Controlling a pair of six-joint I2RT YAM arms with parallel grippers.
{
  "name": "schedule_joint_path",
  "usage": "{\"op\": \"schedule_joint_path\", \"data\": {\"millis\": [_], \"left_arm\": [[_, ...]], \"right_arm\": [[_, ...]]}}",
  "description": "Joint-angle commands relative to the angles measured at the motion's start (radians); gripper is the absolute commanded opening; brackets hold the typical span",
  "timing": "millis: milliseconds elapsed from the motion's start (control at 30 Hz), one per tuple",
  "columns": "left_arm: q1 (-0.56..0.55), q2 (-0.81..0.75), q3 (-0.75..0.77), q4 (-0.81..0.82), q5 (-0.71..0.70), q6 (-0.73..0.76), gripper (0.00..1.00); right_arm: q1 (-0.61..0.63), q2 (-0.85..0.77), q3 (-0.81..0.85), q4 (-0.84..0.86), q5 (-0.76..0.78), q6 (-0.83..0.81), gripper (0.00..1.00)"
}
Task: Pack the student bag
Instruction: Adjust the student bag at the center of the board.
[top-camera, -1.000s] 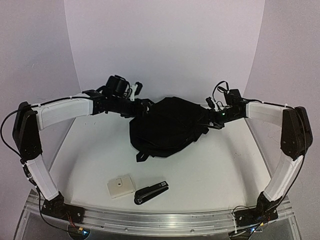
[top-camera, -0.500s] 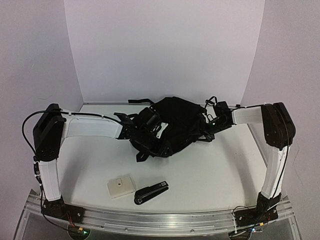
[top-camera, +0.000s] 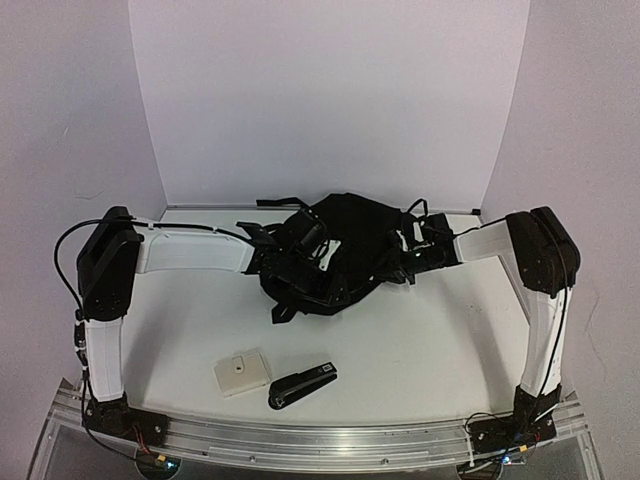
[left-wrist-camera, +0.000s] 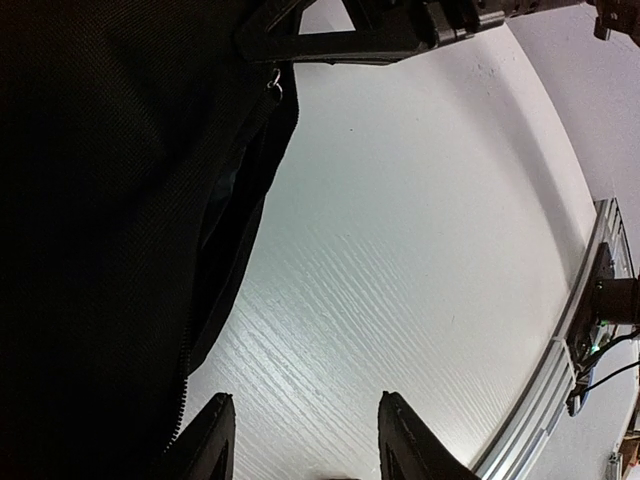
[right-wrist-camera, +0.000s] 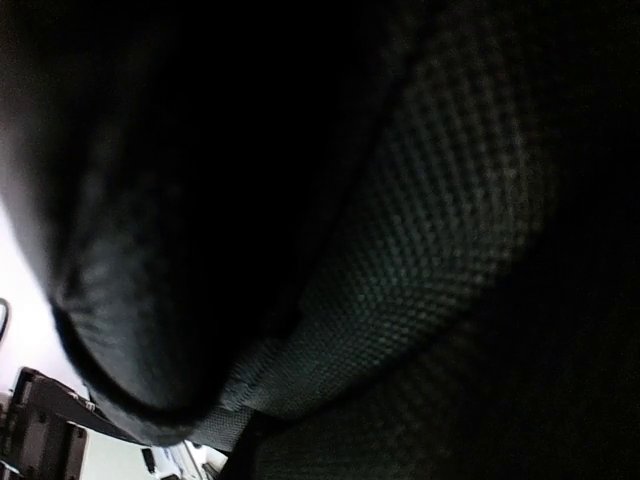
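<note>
From above, the student bag (top-camera: 350, 250) is a slumped, rounded mound of matte black fabric at the far middle of the smooth white desk (top-camera: 430, 340), with thin black straps trailing off its near left and far edges. Nearer the front lie a small, flat cream square box (top-camera: 241, 373) and, just beside it, a glossy black stapler (top-camera: 302, 384), both well apart from the bag. Both white-shelled arms fold at the elbow and reach inward, nearly level. The left claw (top-camera: 308, 268) sits on the bag's left flank and the right claw (top-camera: 405, 252) presses against its right edge.

The left wrist camera shows coarse black weave filling the left half, with a zipper line down the fabric's edge and a small metal pull (left-wrist-camera: 274, 82) near the top. The desk beside it has a faint diagonal grain. The two dark fingers (left-wrist-camera: 212, 440) stand apart with bare desk between them, and the left one is just beside the fabric's edge.

The right wrist camera is filled with dark, dotted mesh cloth folded into a rounded bulge. Its fingers are hidden, so I cannot tell whether that claw is parted or clamped.
</note>
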Motion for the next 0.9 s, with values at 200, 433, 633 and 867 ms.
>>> {"op": "schedule_joint_path", "data": {"millis": [200,433,633,867], "left_arm": [[0.025,0.023,0.061,0.088,-0.003,-0.057,0.44],[0.047,0.065,0.151,0.078,0.003,-0.038,0.40],[0.047,0.184,0.272,-0.020,-0.028,0.006,0.39],[0.047,0.244,0.305,-0.035,-0.034,0.026,0.39]], "right_arm": [[0.047,-0.060,-0.108,0.250,-0.094,0.074,0.00],[0.055,-0.075,-0.125,0.276,-0.073,0.080,0.00],[0.054,-0.067,-0.125,0.304,-0.076,0.120,0.00],[0.054,-0.058,-0.129,0.340,-0.088,0.170,0.00]]}}
